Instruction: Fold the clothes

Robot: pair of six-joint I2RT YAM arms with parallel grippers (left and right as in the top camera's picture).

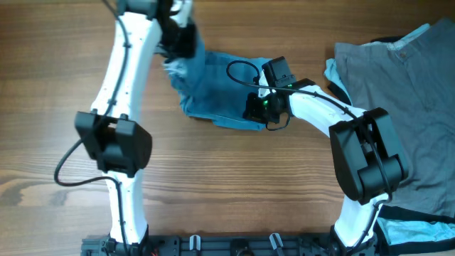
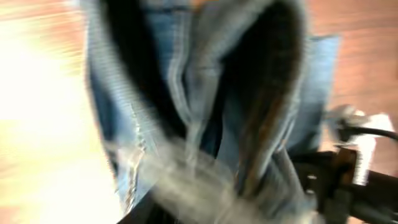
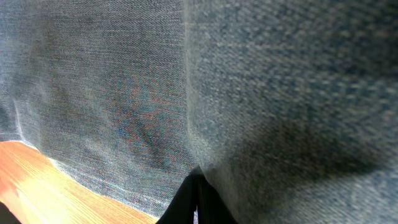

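Note:
The light-blue denim jeans lie bunched in a folded heap at the middle back of the table. My left gripper is at the heap's left back corner. Its wrist view is a blur of denim folds, and the jaws cannot be made out there. My right gripper sits at the heap's right front edge. In its wrist view the black fingers meet tip to tip in a crease of the jeans, pinching the cloth.
A large grey garment covers the right side of the table. Pale-blue cloth shows at the front right corner. Bare wooden table lies in front of the jeans, between the two arms.

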